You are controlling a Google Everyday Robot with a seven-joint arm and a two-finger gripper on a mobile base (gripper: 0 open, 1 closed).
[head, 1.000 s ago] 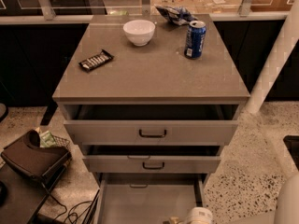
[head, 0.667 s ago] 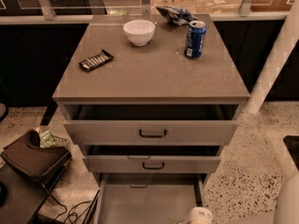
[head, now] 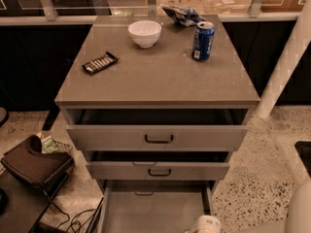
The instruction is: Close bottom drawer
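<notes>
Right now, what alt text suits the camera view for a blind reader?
The bottom drawer of a grey cabinet is pulled far out, and the gripper sits at the picture's lower edge by its right side. The middle drawer and top drawer are ajar; a bowl, can and snack bar sit on top.

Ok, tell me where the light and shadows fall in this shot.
Camera view: the cabinet top is evenly lit from above; the gaps above the top drawer and middle drawer are in deep shadow; the bottom drawer, pulled out, is dim inside; the gripper, at the lower edge over that drawer, is cut off by the frame.
</notes>
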